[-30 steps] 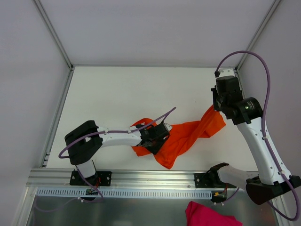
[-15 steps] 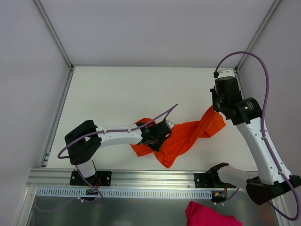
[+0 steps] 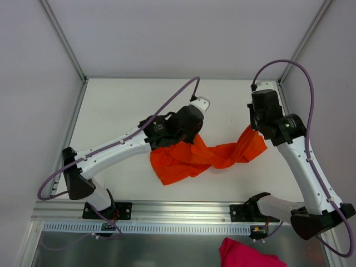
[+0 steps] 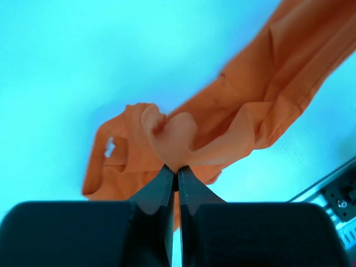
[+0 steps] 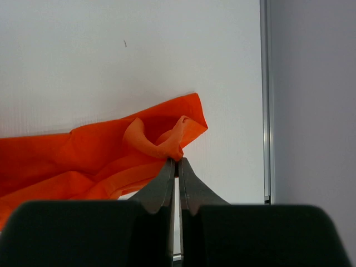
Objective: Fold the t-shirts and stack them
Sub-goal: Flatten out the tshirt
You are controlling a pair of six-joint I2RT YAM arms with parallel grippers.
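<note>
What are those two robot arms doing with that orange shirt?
They are holding one orange t-shirt between them. The left tool is shut on a bunch of fabric at one end, and the right tool is shut on the other end. The shirt stretches across the white table, twisted in the middle and not folded yet. A pink cloth lies past the table's near edge.
</note>
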